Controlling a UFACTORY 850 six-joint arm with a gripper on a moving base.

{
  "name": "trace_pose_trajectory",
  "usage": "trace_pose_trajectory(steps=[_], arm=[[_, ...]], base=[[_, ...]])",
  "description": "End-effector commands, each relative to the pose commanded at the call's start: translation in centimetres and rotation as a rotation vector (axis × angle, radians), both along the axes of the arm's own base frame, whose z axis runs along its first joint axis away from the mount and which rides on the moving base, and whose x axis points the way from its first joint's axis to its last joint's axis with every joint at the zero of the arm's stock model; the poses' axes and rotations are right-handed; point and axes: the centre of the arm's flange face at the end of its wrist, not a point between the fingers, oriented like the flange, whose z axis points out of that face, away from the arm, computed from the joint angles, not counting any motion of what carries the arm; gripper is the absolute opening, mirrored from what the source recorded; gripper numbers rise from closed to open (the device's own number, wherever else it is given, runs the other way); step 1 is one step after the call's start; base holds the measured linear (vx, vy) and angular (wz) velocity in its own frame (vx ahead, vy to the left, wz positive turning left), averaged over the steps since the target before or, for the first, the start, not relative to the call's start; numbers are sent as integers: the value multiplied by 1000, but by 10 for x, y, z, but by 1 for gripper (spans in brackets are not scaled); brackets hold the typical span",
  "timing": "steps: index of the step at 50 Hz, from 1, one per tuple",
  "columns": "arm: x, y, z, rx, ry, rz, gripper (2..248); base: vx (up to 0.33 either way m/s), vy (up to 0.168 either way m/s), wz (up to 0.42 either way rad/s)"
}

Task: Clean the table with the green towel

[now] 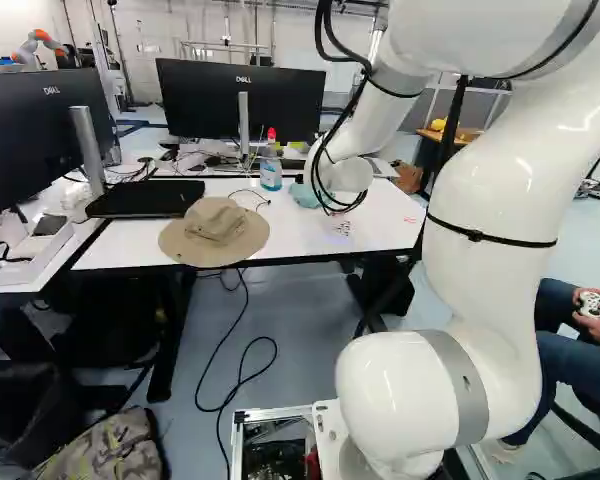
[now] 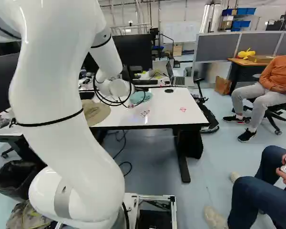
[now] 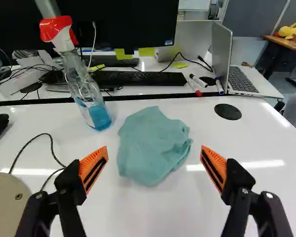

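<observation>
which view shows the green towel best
The wrist view: the towel lies whole and unblocked on the table, its folds clear, ahead of the open gripper. The left base view shows it small, partly hidden by the arm; the right base view also small, with the arm's cables crossing it.

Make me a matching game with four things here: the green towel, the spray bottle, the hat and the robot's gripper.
1. Towel
2. Spray bottle
3. Hat
4. Gripper

A. Tan, with a wide brim
B. Open, gripping nothing
C. Crumpled on the white table
D. Red-topped, with blue liquid inside

Right pairs: 1-C; 2-D; 3-A; 4-B
</observation>
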Motion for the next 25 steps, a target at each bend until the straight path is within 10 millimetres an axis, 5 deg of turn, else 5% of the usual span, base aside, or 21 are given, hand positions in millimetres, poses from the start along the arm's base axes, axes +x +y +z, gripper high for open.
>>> trace_pose_trajectory(steps=[25], arm=[[37,-1,12,2,100,0,247]], base=[[0,0,0]])
